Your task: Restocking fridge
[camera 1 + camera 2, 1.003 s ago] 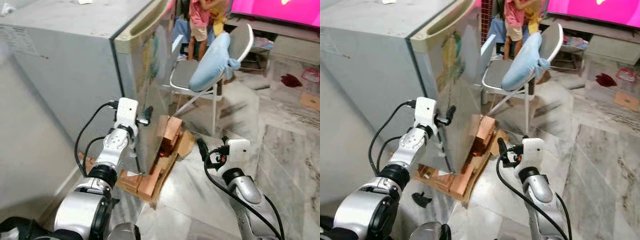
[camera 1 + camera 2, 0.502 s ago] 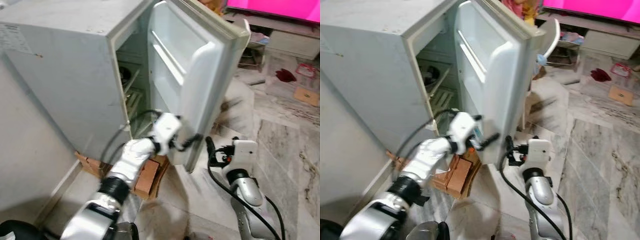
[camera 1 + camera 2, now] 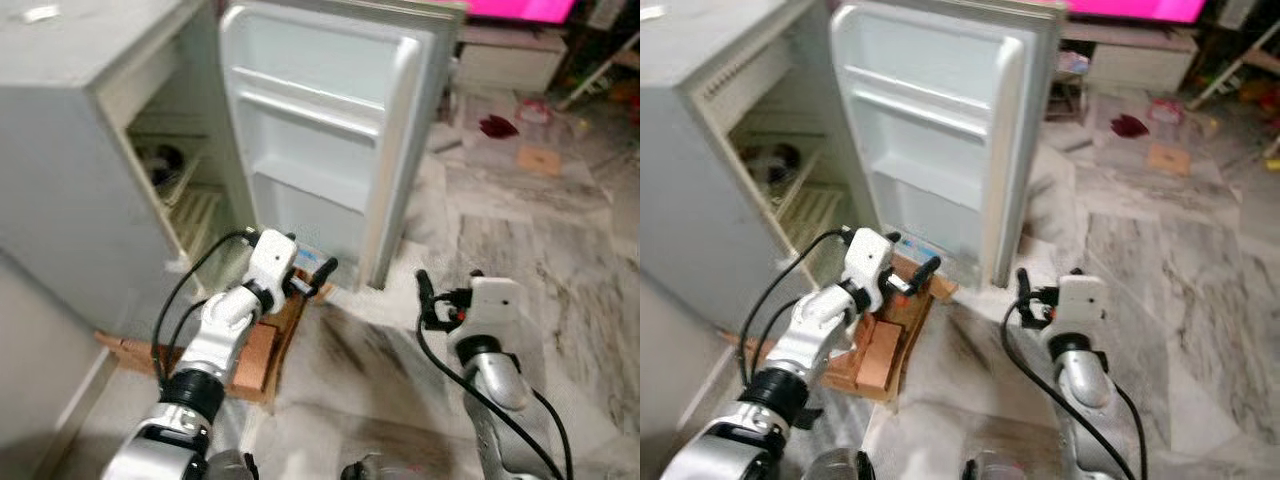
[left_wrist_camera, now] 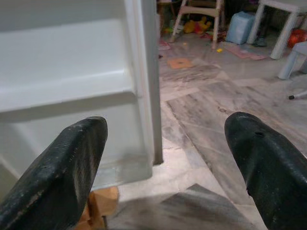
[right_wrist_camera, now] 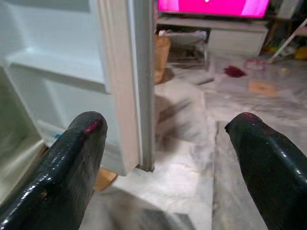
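The small grey fridge (image 3: 60, 120) stands at the left with its white door (image 3: 330, 150) swung wide, bare door shelves (image 3: 930, 110) facing me. Inside are wire racks (image 3: 195, 215) and a dark dish (image 3: 160, 160) on the upper rack. My left gripper (image 3: 312, 270) hangs low before the door's bottom corner, open and holding nothing; in the left wrist view its fingertips (image 4: 72, 158) frame the door's edge (image 4: 144, 81). My right gripper (image 3: 440, 290) hovers over the floor to the right of the door, open and holding nothing, with the door's edge (image 5: 129, 81) beyond its fingers (image 5: 72, 158).
The fridge rests on wooden blocks and cardboard (image 3: 250, 350) that jut out at the front. Marble floor (image 3: 520, 260) spreads to the right. At the back stand a pink-lit TV (image 3: 520, 8) on a low stand (image 3: 500, 62), a red cloth (image 3: 497, 125) and a cardboard scrap (image 3: 540, 160).
The fridge door has gone from shut to wide open. My left gripper, at the door's lower edge half a second ago, now sits near its bottom corner. The camera has shifted.
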Robot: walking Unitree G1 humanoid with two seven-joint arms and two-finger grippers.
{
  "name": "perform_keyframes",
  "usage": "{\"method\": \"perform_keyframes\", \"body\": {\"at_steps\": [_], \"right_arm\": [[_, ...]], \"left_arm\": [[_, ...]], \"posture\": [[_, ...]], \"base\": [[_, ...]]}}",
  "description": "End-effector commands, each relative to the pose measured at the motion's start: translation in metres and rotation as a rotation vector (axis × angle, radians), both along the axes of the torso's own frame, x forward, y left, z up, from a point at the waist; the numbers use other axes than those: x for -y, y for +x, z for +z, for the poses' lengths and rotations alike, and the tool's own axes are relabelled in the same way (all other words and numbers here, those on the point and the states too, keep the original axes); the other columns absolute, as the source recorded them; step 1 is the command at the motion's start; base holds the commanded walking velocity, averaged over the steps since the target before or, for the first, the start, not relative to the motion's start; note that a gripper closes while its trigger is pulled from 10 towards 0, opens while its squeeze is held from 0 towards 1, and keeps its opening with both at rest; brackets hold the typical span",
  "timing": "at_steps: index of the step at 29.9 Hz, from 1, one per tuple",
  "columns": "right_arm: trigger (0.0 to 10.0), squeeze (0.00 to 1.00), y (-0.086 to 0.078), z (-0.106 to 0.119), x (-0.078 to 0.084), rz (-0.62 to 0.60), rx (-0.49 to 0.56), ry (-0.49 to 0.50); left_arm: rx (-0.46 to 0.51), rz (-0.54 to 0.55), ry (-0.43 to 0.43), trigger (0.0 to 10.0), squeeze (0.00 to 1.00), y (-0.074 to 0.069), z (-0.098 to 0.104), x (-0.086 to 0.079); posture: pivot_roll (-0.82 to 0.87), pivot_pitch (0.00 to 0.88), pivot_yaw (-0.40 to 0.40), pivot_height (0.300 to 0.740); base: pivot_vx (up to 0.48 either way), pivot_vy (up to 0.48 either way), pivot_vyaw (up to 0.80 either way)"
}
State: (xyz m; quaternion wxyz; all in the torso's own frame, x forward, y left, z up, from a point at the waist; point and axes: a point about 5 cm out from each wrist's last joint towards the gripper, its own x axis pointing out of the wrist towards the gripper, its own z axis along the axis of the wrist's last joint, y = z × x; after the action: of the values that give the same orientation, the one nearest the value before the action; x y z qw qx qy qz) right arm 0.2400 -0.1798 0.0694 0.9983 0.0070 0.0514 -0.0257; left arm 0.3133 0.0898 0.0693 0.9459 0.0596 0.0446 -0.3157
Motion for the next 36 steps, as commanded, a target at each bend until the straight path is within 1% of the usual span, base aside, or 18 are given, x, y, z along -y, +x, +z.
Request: {"method": "perform_keyframes", "body": {"at_steps": [1,4,7,9,13,17,18,21,22,23,24,25,26,29,32,34,36], "right_arm": [[10.0,0.0,0.004,0.003,-0.006,0.009,0.019,0.006],[10.0,0.0,0.006,0.004,-0.006,0.015,0.023,0.002],[10.0,0.0,0.01,0.006,-0.011,0.039,0.03,0.001],[10.0,0.0,0.014,0.007,-0.012,0.043,0.034,0.003],[10.0,0.0,0.017,0.008,-0.013,0.048,0.038,0.003],[10.0,0.0,0.019,0.009,-0.013,0.049,0.039,0.003],[10.0,0.0,0.02,0.009,-0.013,0.052,0.041,0.0],[10.0,0.0,0.019,0.011,-0.014,0.053,0.047,0.0],[10.0,0.0,0.017,0.01,-0.014,0.048,0.043,0.005],[10.0,0.0,0.017,0.01,-0.014,0.048,0.043,0.005],[10.0,0.0,0.015,0.007,-0.014,0.042,0.035,0.008],[10.0,0.0,0.015,0.007,-0.014,0.042,0.035,0.008],[10.0,0.0,0.013,0.004,-0.013,0.031,0.024,0.008],[10.0,0.0,0.011,0.003,-0.011,0.013,0.013,0.011],[10.0,0.0,0.012,0.004,-0.012,0.024,0.022,0.007],[10.0,0.0,0.014,0.004,-0.01,0.003,0.028,0.01],[10.0,0.0,0.015,0.004,-0.011,0.0,0.03,0.009]], "left_arm": [[0.0,0.07,0.016,10.0,0.0,-0.001,-0.003,-0.017],[0.004,0.095,0.033,10.0,0.0,-0.002,-0.006,-0.021],[0.005,0.114,0.047,10.0,0.0,-0.002,-0.008,-0.022],[0.011,0.163,0.064,10.0,0.0,0.003,-0.006,-0.028],[0.025,0.198,0.065,10.0,0.0,0.008,-0.001,-0.031],[0.036,0.211,0.067,10.0,0.0,0.01,0.003,-0.031],[0.056,0.209,0.083,10.0,0.0,0.01,0.005,-0.027],[0.071,0.208,0.088,10.0,0.0,0.008,0.007,-0.024],[0.069,0.208,0.096,10.0,0.0,0.005,0.005,-0.024],[0.069,0.208,0.096,10.0,0.0,0.005,0.005,-0.024],[0.048,0.21,0.101,10.0,0.0,0.001,-0.002,-0.026],[0.048,0.21,0.101,10.0,0.0,0.001,-0.002,-0.026],[0.028,0.213,0.106,10.0,0.0,-0.003,-0.007,-0.029],[-0.01,0.244,0.102,10.0,0.0,-0.01,-0.016,-0.037],[-0.03,0.248,0.13,10.0,0.0,-0.019,-0.025,-0.047],[-0.028,0.259,0.13,10.0,0.0,-0.019,-0.023,-0.051],[-0.022,0.267,0.116,10.0,0.0,-0.017,-0.021,-0.052]], "posture": [[-0.11,0.0,0.017,0.74],[-0.11,0.0,0.017,0.74],[-0.1,0.0,0.007,0.74],[-0.09,0.0,-0.001,0.74],[-0.08,0.0,-0.004,0.74],[-0.08,0.0,-0.004,0.74],[-0.06,0.0,-0.004,0.74],[-0.06,0.006,-0.001,0.74],[-0.06,0.006,0.002,0.74],[-0.06,0.006,0.002,0.74],[-0.06,0.001,0.005,0.74],[-0.06,0.001,0.005,0.74],[-0.08,0.001,-0.003,0.74],[-0.08,0.009,-0.002,0.74],[-0.09,0.005,0.01,0.74],[-0.08,0.0,0.017,0.74],[-0.08,0.0,0.019,0.74]], "base": [[0.0,-0.439,0.0],[0.0,-0.435,0.0],[0.18,-0.403,0.0],[0.349,-0.324,0.0],[0.38,-0.288,0.0],[0.404,-0.256,0.0],[0.428,0.0,0.0],[0.433,0.0,0.0],[0.431,0.0,0.0],[0.431,0.0,0.0],[0.435,0.0,0.0],[0.435,0.0,0.0],[0.431,0.0,0.0],[0.43,0.0,0.0],[0.419,0.0,0.0],[0.405,-0.251,0.0],[0.392,-0.27,0.0]]}}
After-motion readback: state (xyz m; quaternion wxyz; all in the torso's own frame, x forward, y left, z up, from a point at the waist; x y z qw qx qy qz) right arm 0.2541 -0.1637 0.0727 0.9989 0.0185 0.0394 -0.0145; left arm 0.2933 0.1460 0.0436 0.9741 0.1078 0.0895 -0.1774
